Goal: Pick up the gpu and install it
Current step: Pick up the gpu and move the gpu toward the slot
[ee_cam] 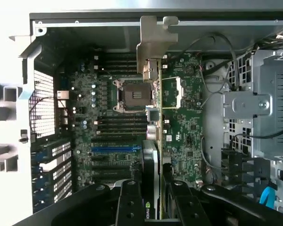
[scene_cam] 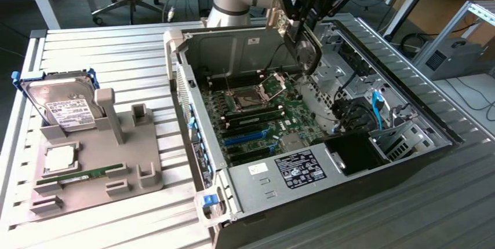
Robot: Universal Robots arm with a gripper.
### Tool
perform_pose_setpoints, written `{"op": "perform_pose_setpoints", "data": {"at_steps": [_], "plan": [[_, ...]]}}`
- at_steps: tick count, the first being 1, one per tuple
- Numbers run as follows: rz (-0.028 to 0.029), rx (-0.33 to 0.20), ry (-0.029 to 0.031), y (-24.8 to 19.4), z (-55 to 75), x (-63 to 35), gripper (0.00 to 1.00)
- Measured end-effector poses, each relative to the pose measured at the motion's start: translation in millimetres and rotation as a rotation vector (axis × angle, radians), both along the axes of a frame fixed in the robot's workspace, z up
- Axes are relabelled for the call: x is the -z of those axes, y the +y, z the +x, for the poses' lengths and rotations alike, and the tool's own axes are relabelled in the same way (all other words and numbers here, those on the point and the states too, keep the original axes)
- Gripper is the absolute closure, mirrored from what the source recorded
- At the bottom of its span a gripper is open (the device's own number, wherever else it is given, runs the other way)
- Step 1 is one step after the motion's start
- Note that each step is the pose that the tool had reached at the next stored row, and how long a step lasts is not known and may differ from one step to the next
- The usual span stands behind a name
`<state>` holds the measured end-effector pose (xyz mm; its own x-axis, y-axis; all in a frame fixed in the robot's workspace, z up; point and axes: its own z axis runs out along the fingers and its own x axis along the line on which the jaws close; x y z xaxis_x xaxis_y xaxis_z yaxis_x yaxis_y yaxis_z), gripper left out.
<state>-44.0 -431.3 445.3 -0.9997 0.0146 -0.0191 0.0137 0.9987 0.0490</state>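
Note:
The gpu (scene_cam: 302,49) is a thin black card that hangs edge-down above the open computer case (scene_cam: 402,95), over its far end near the CPU socket (scene_cam: 251,97). My gripper (scene_cam: 298,22) is shut on the card's upper part. In the wrist view the gpu (ee_cam: 151,155) appears edge-on between my two black fingers (ee_cam: 130,200), and its grey metal bracket (ee_cam: 153,44) points toward the case's rear wall. It hovers over the motherboard (ee_cam: 184,127), apart from the blue slot (ee_cam: 115,149) and touching nothing.
A grey fixture (scene_cam: 116,162) on the slatted table at the exterior view's left holds a hard drive in a blue frame (scene_cam: 58,101) and a green RAM stick (scene_cam: 85,175). Drive cages (scene_cam: 386,133) and cables crowd the case's right side. The case walls stand tall around the board.

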Motion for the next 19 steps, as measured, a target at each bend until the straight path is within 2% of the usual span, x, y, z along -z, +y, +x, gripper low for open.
{"op": "perform_pose_setpoints", "data": {"at_steps": [6, 14, 16, 19], "plan": [[-0.0001, -0.005, 0.0000, 0.0, 18.3, 0.0, 0.73], [-0.0001, -0.006, 0.0000, 0.0, 28.4, 0.0, 0.73], [0.0000, -0.006, 0.0000, 0.0, 35.7, 0.0, 0.73], [-0.0001, -0.006, 0.0000, 0.1, 54.6, 0.0, 0.73]]}}
